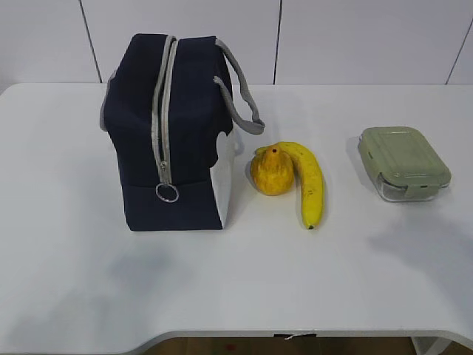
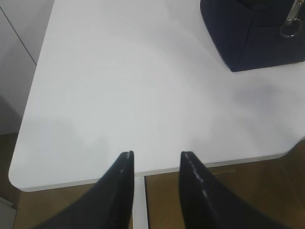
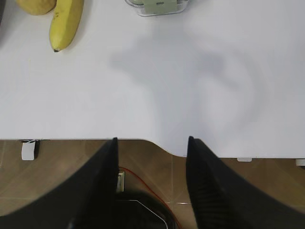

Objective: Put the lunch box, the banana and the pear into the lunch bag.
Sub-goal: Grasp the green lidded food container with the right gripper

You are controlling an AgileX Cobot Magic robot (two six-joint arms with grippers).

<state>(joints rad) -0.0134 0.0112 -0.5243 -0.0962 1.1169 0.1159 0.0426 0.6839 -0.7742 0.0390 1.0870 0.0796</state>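
The navy lunch bag (image 1: pixel 166 133) stands upright at the left of the table, its grey zipper (image 1: pixel 161 111) open with the ring pull (image 1: pixel 168 193) hanging low. The pear (image 1: pixel 271 171) sits right of the bag, touching the banana (image 1: pixel 309 181). The lunch box (image 1: pixel 403 161) with its green lid is at the right. My left gripper (image 2: pixel 156 155) is open and empty over the table's near left edge, the bag's corner (image 2: pixel 248 33) far ahead. My right gripper (image 3: pixel 152 140) is open and empty over the near edge; the banana (image 3: pixel 66 24) and lunch box (image 3: pixel 159 6) show at the top.
The white table (image 1: pixel 244 281) ends in a curved front edge (image 3: pixel 162 145), with brown floor below. White wall panels (image 1: pixel 355 37) stand behind the table. Neither arm shows in the exterior view.
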